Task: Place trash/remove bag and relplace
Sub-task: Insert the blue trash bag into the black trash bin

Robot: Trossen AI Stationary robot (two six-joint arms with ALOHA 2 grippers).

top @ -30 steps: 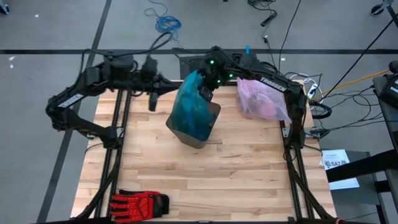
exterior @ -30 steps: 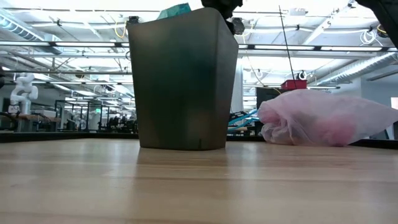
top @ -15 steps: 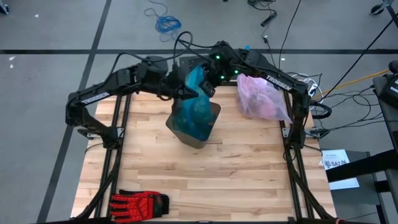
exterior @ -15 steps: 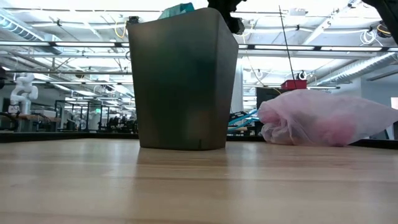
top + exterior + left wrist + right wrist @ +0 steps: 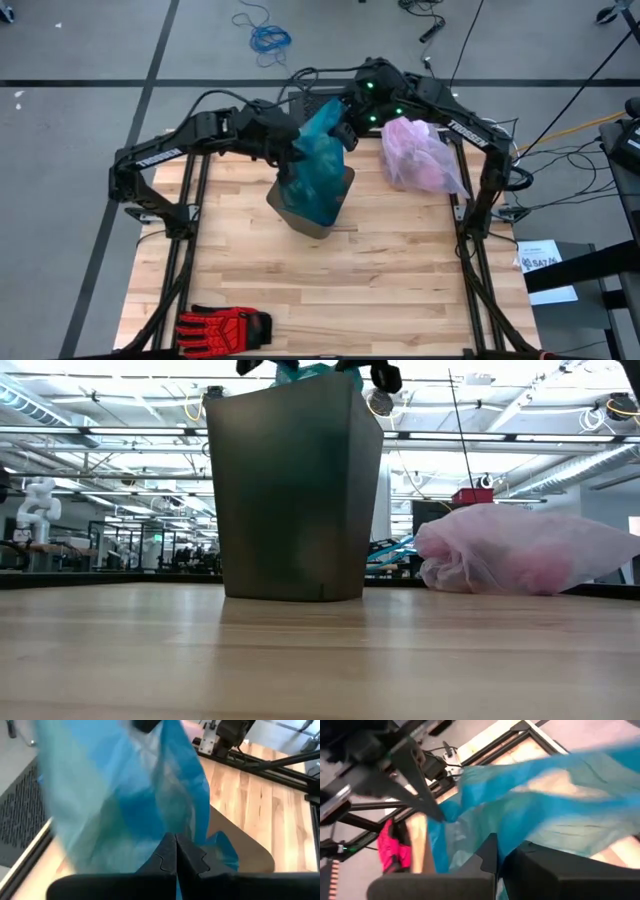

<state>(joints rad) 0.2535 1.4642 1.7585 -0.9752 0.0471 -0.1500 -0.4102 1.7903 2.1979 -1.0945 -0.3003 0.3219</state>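
Bag (image 5: 425,158) right of bin (image 5: 318,205)

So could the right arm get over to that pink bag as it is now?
Probably not yet. The right gripper is shut on the teal bag rising out of the bin, its jaws busy. The pink bag lies unobstructed beside that arm, so releasing first should free it.
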